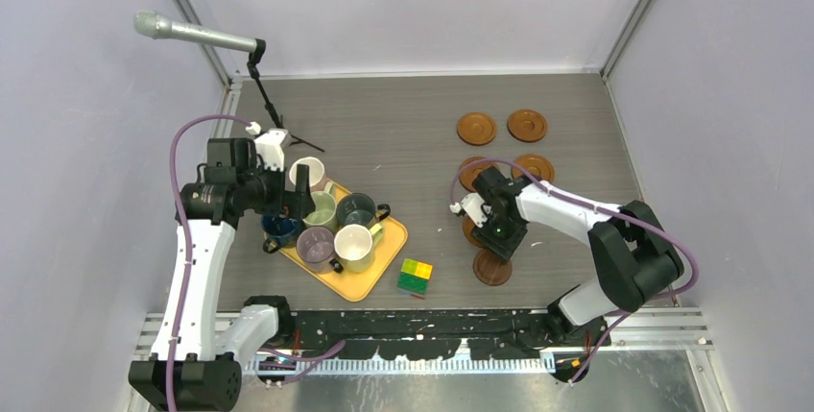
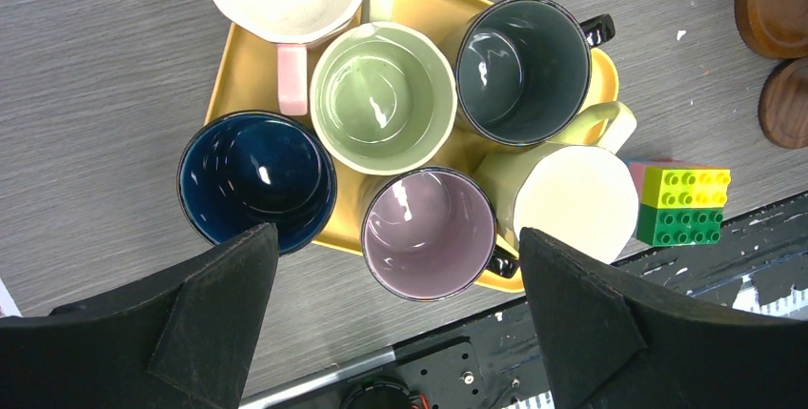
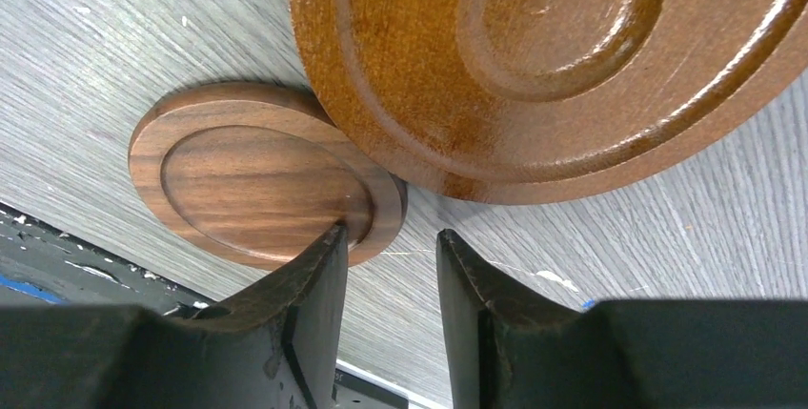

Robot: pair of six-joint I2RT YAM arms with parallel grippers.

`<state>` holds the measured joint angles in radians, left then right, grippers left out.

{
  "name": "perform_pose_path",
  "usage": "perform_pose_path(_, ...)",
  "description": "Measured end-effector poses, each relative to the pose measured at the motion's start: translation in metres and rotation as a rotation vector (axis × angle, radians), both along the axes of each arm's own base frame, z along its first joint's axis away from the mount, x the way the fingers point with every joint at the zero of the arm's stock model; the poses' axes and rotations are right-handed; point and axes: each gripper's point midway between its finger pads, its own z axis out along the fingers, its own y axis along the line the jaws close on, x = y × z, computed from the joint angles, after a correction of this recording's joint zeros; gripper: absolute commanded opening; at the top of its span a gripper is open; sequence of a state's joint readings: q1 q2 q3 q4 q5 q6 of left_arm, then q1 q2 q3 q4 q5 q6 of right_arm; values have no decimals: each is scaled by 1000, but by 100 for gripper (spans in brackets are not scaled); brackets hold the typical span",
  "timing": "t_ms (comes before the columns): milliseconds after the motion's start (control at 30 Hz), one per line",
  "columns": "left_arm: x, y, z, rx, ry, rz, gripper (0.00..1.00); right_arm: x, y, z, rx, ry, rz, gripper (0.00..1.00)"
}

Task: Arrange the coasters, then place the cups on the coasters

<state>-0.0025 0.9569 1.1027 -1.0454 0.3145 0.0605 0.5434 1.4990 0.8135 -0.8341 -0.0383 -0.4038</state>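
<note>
Reddish-brown wood fills the right wrist view. One coaster (image 3: 553, 56) lies at 1 o'clock of the right gripper (image 3: 391, 237), and its edge crosses the rim of the darker coaster (image 3: 257, 185) at 10 o'clock. Whether it rests on that rim or merely passes in front of it, the view cannot say. The jaws stand narrow, with a strip of bare table (image 3: 667, 228) between them and nothing in them. One fingertip (image 3: 324, 247) meets the darker disc's rim.

In the top view these two discs sit at the 4 o'clock part of the table, with four more coasters (image 1: 527, 125) spaced out toward 1 o'clock. The six cups (image 2: 386, 94) crowd the yellow tray (image 2: 238, 71) at 8 o'clock. Above them hangs the left gripper (image 2: 395, 235), wide and holding nothing.

Step in hand, as judged: parting the two near discs. The rims look low and slick, so the pinch should come down low on one rim only — never spanning both — and the disc should be set well apart from its neighbours, leaving room for a handle.
</note>
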Motion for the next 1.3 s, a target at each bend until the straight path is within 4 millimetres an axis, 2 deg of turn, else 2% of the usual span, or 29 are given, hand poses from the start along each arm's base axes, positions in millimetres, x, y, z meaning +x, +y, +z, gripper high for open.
perform_pose_path(133, 0, 0, 0, 0, 0, 0, 100, -1, -3, 0, -4, 7, 1, 38)
perform_pose_path(300, 0, 0, 0, 0, 0, 0, 100, -3, -17, 0, -15, 37, -11, 36)
perform_pose_path(600, 0, 0, -1, 0, 3, -1, 100, -16, -63, -1, -61, 130, -49, 35)
perform_pose_path(767, 0, 0, -1, 0, 3, 0, 100, -15, -87, -2, -74, 156, -122, 36)
perform_pose_path(967, 0, 0, -1, 0, 3, -1, 100, -1, -104, -2, -77, 171, -238, 36)
perform_pose_path(1300, 0, 0, -1, 0, 3, 0, 100, 33, -119, -1, -62, 120, -365, 36)
